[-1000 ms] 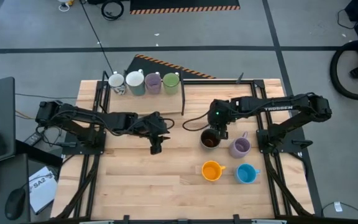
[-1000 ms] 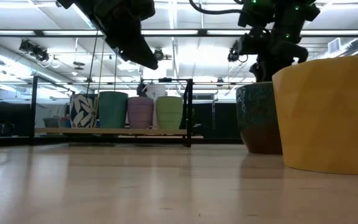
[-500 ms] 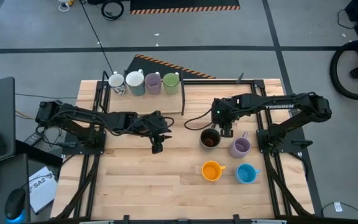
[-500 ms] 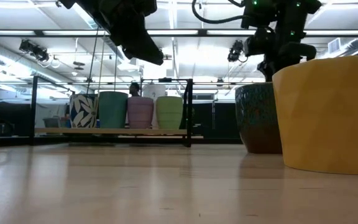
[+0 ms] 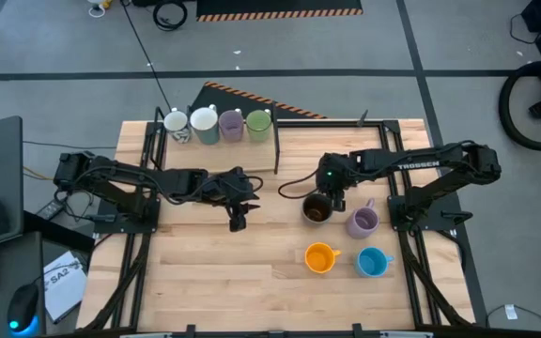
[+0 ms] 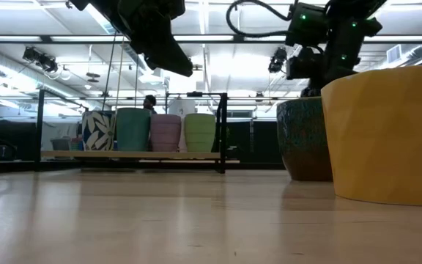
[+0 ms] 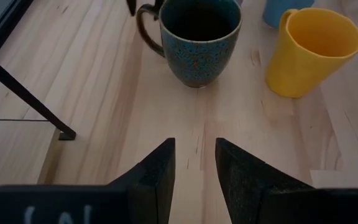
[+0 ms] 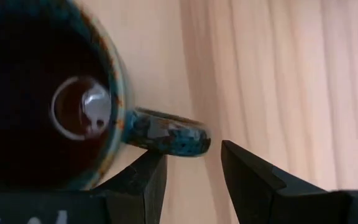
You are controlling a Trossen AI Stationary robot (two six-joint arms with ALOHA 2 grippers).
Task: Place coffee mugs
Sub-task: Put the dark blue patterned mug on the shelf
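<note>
Table [image 5: 205, 282]: the near left half of the wood is bare.
Rack [image 5: 216, 141]: at the far edge, holding four mugs [image 5: 217, 123] in a row.
Loose mugs: dark speckled teal mug [image 5: 316, 209], lilac mug [image 5: 362, 222], orange mug [image 5: 319, 257], blue mug [image 5: 372, 262], clustered right of centre.
Left gripper [image 5: 237, 222]: above bare wood mid-table, fingers apart, holding nothing.
Right gripper [image 8: 193, 171]: just over the teal mug's handle [image 8: 166, 132], fingers apart, not clamped.

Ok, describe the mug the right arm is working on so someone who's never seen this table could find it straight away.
On the wooden table, look at the loose cluster of four mugs on the right half. The dark speckled teal mug is the one nearest the table's middle, with the right pincer poised over its handle. Its neighbours are a lilac mug, an orange mug and a blue mug.
</note>
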